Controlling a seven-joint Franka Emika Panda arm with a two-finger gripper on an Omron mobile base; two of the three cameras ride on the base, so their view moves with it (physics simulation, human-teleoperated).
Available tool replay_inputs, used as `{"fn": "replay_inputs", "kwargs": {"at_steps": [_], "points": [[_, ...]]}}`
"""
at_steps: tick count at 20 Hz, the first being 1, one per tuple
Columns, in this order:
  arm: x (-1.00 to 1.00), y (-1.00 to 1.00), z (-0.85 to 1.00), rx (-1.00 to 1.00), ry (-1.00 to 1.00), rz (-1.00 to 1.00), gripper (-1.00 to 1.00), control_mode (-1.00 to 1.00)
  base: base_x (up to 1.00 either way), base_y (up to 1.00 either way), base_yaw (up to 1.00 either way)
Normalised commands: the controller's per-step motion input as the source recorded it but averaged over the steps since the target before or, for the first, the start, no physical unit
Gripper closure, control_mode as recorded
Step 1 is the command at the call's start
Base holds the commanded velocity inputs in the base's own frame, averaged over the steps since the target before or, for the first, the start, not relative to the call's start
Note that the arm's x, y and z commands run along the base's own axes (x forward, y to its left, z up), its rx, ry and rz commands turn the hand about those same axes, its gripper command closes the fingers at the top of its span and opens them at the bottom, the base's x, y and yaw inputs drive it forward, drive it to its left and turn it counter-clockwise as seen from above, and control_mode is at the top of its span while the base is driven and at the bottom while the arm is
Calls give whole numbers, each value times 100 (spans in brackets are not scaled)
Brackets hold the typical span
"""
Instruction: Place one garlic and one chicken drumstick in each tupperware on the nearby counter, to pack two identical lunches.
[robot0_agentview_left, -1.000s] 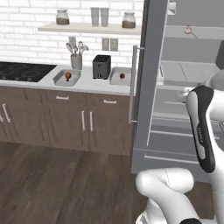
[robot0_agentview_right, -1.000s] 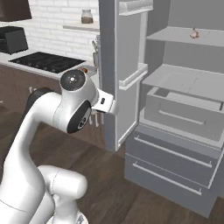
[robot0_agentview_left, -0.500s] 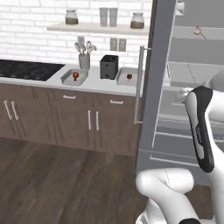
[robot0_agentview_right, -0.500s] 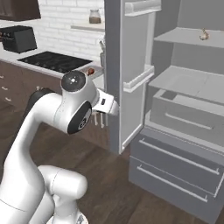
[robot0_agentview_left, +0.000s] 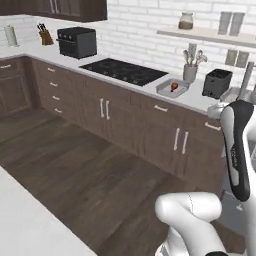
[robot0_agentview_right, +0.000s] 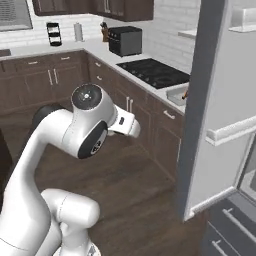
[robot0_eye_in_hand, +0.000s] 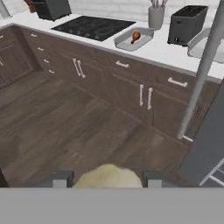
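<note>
In the hand view my gripper (robot0_eye_in_hand: 105, 180) is shut on a beige garlic (robot0_eye_in_hand: 108, 175) bulb that bulges between its two dark fingertips (robot0_eye_in_hand: 57, 179), high above the wooden floor. One tupperware (robot0_eye_in_hand: 124, 43) sits on the pale counter (robot0_eye_in_hand: 153, 54) ahead, holding a reddish-brown chicken drumstick (robot0_eye_in_hand: 136, 36). A second tupperware (robot0_eye_in_hand: 197, 47) lies right of the toaster, partly behind the fridge handle. From the left base view the first tupperware (robot0_agentview_left: 166, 91) and its drumstick (robot0_agentview_left: 174, 87) lie between the cooktop and the toaster. The right base view shows that tupperware (robot0_agentview_right: 175, 95) beside the fridge door.
A black toaster (robot0_eye_in_hand: 186, 24) and a utensil cup (robot0_eye_in_hand: 155, 16) stand behind the trays. The black cooktop (robot0_agentview_left: 124, 71) is to their left, with a toaster oven (robot0_agentview_left: 76, 41) farther left. The open fridge door (robot0_agentview_right: 215, 100) and its handle bar (robot0_eye_in_hand: 203, 74) stand close on the right. Dark cabinets (robot0_agentview_left: 150, 130) front the counter.
Both base views have swung left with the base: the fridge has slid off to the right, and the cooktop and corner counter have come into view. The gripper's hold looks unchanged.
</note>
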Motion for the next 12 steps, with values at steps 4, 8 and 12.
{"fn": "replay_inputs", "kwargs": {"at_steps": [4, 8, 12], "points": [[0, 0, 0, 0, 0, 0, 100, 100, 49, 28, 83], [0, 0, 0, 0, 0, 0, 100, 100, 95, 4, 72], [0, 0, 0, 0, 0, 0, 100, 100, 100, 0, 51]]}}
